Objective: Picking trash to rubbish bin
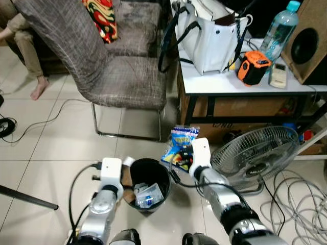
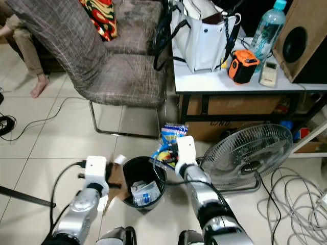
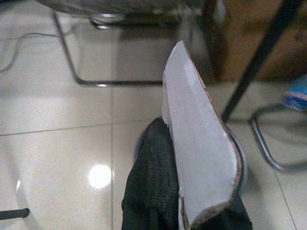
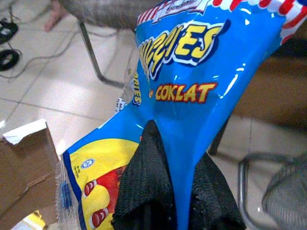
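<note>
Jaws clamped on both sides! The right gripper has its black fingers pinched tight on a blue snack bag, the packet standing up from the grip with "COKLAT" printed across it. From the head, that bag sits just right of the rubbish bin, on the far side of the right wrist, above the tiled floor.

Over on the left, the left gripper is shut on a piece of cardboard, a pale flat slab with a brown torn edge, held edge-up between the fingers. In the head view the cardboard touches the bin's left rim.

The bin itself is black and round, standing on the floor between the two arms, with crumpled clear plastic trash lying inside.

Farther out, a floor fan tilts on its stand just right of the right arm, with a tangle of grey cables beyond it. A grey chair stands at the far left, and a person's foot rests on the tiles past it. At the far right, a white surface carries a white bag, an orange device, a water bottle and a remote.
</note>
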You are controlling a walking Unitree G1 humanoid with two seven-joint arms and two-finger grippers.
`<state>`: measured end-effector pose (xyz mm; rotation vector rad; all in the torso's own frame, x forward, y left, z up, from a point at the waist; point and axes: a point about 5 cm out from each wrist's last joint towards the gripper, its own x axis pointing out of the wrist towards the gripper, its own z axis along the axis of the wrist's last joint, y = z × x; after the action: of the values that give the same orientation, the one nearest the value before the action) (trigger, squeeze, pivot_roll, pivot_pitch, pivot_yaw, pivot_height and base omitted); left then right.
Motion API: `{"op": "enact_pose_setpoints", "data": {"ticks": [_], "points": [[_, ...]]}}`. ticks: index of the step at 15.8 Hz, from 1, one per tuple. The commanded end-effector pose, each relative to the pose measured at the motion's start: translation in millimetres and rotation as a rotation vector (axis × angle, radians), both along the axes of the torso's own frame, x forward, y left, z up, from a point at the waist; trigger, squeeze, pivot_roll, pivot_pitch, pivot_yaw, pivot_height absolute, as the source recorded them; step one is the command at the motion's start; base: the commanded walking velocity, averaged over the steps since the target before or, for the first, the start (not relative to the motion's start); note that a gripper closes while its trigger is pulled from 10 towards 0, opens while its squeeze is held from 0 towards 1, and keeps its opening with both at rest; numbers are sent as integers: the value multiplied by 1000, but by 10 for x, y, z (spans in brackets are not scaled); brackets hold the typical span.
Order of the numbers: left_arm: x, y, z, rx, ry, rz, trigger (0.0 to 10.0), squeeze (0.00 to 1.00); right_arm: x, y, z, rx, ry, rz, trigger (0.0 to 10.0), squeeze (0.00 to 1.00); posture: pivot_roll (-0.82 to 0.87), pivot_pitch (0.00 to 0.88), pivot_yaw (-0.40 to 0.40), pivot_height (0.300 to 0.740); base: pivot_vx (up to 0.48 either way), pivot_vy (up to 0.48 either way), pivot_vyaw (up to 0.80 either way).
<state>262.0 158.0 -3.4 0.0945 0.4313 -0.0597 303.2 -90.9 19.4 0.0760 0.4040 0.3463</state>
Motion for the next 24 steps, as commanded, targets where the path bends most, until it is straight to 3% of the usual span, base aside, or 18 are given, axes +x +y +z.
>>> {"op": "enact_pose_setpoints", "data": {"ticks": [1, 3, 10, 13, 17, 21, 24], "points": [[-48, -72, -88, 8, 53, -47, 10000, 0, -58, -19, -54, -10, 25, 7, 0, 0, -100, 228, 22, 740, 0, 0, 0], [-94, -182, -211, 7, 125, -99, 10000, 0, -162, -66, -115, 0, 56, -16, 0, 0, -112, 269, 38, 740, 0, 0, 0], [-71, -207, -241, 21, 86, -102, 10000, 0, -335, -95, -51, 8, 51, -45, 0, 0, -181, 323, 66, 740, 0, 0, 0], [49, -134, -153, 27, 33, -43, 10000, 0, -387, -125, 14, 1, 37, -51, 0, 0, -200, 330, 72, 740, 0, 0, 0], [321, 16, 67, -3, -38, 45, 10000, 0, -396, -144, 77, 1, 31, -70, 0, 0, -208, 342, 78, 740, 0, 0, 0], [427, 86, 168, -43, -70, 102, 10000, 0, -420, -137, 115, -1, 32, -68, 0, 0, -220, 348, 76, 740, 0, 0, 0], [503, 56, 241, -132, -97, 135, 10000, 0, -444, -165, 146, -4, 27, -71, 0, 0, -231, 359, 75, 740, 0, 0, 0]]}}
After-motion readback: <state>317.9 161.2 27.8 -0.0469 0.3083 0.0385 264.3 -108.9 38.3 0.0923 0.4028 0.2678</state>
